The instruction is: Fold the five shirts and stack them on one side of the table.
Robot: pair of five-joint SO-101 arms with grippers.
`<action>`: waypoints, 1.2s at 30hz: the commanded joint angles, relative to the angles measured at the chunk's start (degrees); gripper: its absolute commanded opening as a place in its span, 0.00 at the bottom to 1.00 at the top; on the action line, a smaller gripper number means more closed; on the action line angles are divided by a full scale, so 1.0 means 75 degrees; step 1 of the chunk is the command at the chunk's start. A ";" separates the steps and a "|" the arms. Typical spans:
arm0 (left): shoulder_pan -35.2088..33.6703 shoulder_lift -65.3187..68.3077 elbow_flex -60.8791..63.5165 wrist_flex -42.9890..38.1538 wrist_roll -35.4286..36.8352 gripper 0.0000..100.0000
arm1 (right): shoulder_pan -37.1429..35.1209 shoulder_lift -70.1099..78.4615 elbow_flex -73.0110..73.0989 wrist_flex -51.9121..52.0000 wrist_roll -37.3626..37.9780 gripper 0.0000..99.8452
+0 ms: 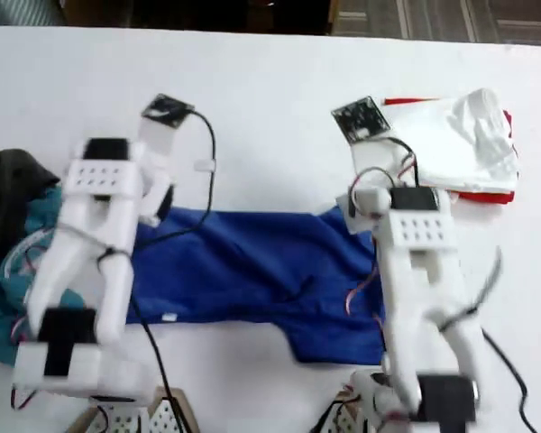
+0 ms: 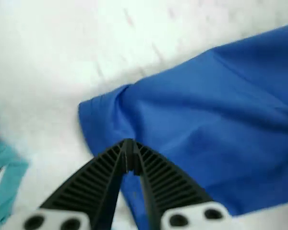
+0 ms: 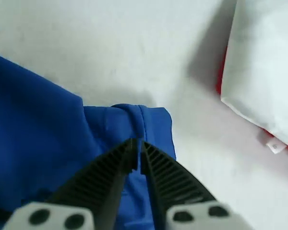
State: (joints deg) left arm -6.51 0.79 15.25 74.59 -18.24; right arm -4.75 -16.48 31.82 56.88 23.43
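A blue shirt (image 1: pixel 252 262) lies spread across the middle of the white table (image 1: pixel 252 90). My left gripper (image 2: pixel 129 153) is shut on the blue shirt (image 2: pixel 221 110) at its far left corner, where a crease runs up into the fingertips. At the far right corner my right gripper (image 3: pixel 137 151) is shut on a raised fold of the same shirt (image 3: pixel 33 124). A folded white shirt (image 1: pixel 460 144) rests on a red shirt (image 1: pixel 487 196) at the back right. The white shirt (image 3: pixel 269 62) lies close beyond the right gripper.
A heap with a teal shirt (image 1: pixel 0 302) and a black shirt (image 1: pixel 9 189) lies at the left edge, partly under the left arm. The teal cloth (image 2: pixel 5 167) is beside the left gripper. Bare table stretches along the back.
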 commanded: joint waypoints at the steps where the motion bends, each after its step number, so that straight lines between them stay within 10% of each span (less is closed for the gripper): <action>1: 0.0035 0.0738 -0.0041 -0.0610 0.0117 0.03 | -0.0076 0.1190 -0.0914 -0.0275 -0.0164 0.02; 19: -0.0985 0.2473 -0.0041 -0.1160 -0.0551 0.03 | 0.0604 0.5269 -0.3399 -0.0252 -0.0105 0.02; 36: -0.1500 0.2872 -0.1705 0.0281 -0.0610 0.03 | 0.0920 0.4202 -0.4009 0.0756 -0.0152 0.02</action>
State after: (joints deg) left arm -16.00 22.77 5.67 73.10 -22.55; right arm 3.16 22.29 3.16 60.66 22.64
